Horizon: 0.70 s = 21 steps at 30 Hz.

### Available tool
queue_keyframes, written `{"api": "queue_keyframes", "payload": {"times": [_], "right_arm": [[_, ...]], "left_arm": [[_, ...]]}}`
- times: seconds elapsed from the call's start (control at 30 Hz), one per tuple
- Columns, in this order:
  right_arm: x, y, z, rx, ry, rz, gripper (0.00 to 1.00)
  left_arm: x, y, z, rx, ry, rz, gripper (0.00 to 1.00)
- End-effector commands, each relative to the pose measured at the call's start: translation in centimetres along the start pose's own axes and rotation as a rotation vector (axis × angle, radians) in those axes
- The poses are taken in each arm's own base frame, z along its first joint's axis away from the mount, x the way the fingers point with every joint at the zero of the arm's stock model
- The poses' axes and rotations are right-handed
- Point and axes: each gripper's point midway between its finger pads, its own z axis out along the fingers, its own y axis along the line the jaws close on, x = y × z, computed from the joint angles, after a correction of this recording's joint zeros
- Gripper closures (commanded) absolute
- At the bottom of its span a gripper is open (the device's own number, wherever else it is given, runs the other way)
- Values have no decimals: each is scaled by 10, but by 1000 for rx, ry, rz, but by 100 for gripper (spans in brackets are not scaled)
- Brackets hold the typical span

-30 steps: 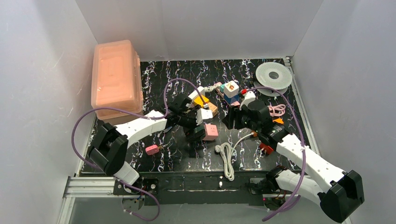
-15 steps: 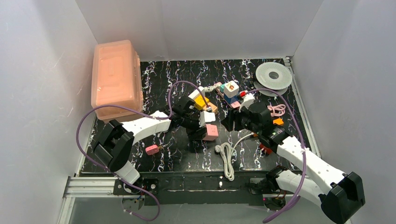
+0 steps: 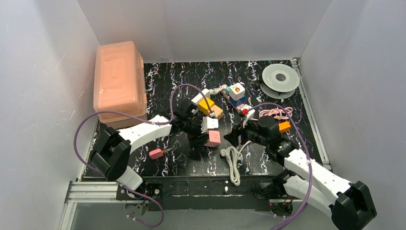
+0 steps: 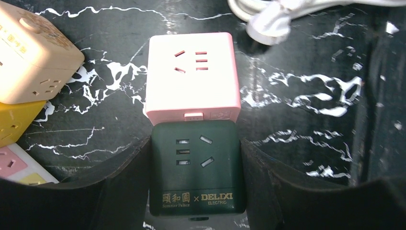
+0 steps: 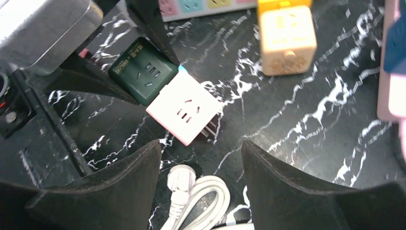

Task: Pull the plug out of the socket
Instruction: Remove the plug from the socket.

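Pinches dark green cube in left end effector, pink cube joined at 12 o'clock. Holds right end effector spread above. Shows socket on tabletop at 9 o'clock of that cube.

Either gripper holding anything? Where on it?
Left gripper: jaws shut on the green cube, gripped by its two side faces, with the pink cube joined on its right. Right gripper: open, holding nothing.

Joined cubes mid-table, coiled cord in front, socket behind, lidded box far left
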Motion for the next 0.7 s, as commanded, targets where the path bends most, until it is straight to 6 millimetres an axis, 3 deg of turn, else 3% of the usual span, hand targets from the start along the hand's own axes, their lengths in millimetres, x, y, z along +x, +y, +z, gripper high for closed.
{"api": "queue_keyframes", "payload": {"times": [0.0, 0.23, 0.37, 0.5, 0.67], "right_arm": [[-40, 34, -9, -190, -129, -247, 29], [-56, 83, -25, -385, -88, -391, 18], [-76, 111, -33, -419, -124, -462, 16], [-82, 133, -35, -441, -116, -552, 14], [-82, 143, -31, -424, -101, -640, 13]], "left_arm": [[-36, -24, -41, 44, -113, 123, 97], [-61, -48, -87, 41, -190, 228, 99], [-63, -62, -106, 47, -189, 270, 100], [-61, -70, -118, 39, -177, 290, 100], [-74, -67, -134, -14, -216, 359, 100]]}}
